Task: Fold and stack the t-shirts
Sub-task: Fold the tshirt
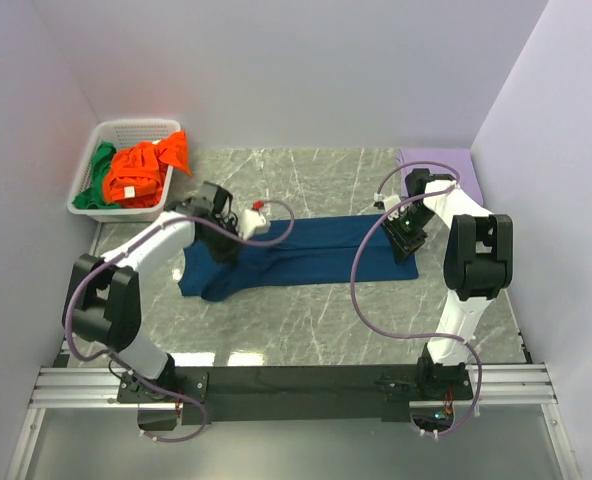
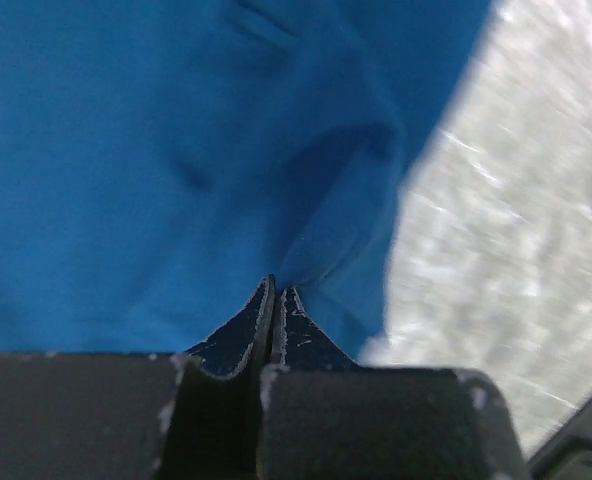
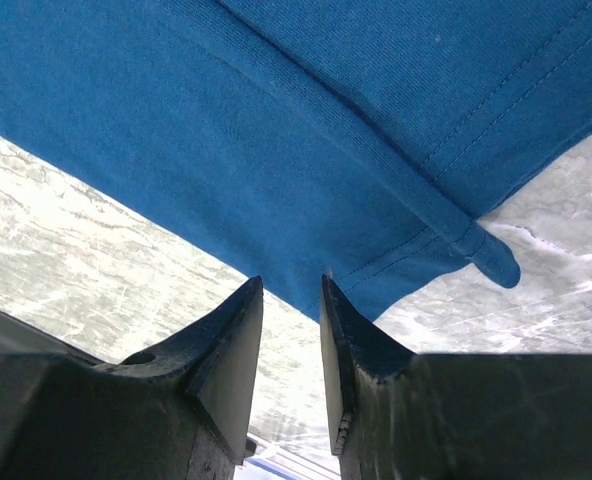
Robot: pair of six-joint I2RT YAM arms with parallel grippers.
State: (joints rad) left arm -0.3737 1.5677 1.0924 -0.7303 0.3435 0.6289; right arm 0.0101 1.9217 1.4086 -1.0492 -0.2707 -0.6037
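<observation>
The navy blue t-shirt (image 1: pixel 306 255) lies as a long band across the marble table (image 1: pixel 316 320). My left gripper (image 1: pixel 224 250) is down on its left part. In the left wrist view that gripper (image 2: pixel 276 287) is shut on the blue t-shirt (image 2: pixel 176 150), and the fabric puckers at the fingertips. My right gripper (image 1: pixel 406 245) is at the shirt's right end. In the right wrist view it (image 3: pixel 290 285) is open, its tips at the hemmed edge of the t-shirt (image 3: pixel 306 120) with nothing between the fingers. An orange t-shirt (image 1: pixel 141 170) and a green one (image 1: pixel 101 170) lie in the basket.
The white slotted basket (image 1: pixel 88 200) stands at the back left corner against the wall. A purple cloth (image 1: pixel 436 160) lies at the back right. Walls close in the table on the left, back and right.
</observation>
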